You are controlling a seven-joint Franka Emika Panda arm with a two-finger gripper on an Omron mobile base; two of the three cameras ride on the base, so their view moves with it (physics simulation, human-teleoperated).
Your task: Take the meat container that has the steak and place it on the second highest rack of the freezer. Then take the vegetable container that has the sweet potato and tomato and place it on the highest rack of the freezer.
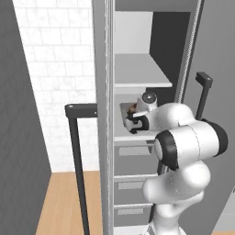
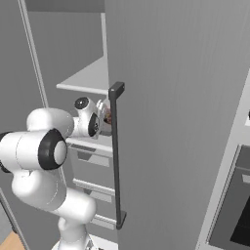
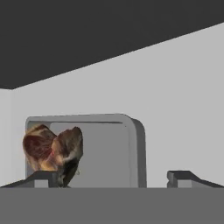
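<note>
Tray set on the freezer's (image 1: 103,114) second shelf.
The tray (image 3: 109,144) is seen lying flat, long axis running into the freezer; the steak (image 3: 52,151) is held at its left side. The gripper (image 3: 113,177) is spread wide, clear of it.

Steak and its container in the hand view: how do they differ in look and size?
The steak is mottled dark brown with paler flecks; the container is plain grey. The steak is a small lumpy chunk; the container is a larger flat tray with rounded corners. The steak fills only the container's left part. Both sit together on the freezer shelf, ahead of the open gripper.
</note>
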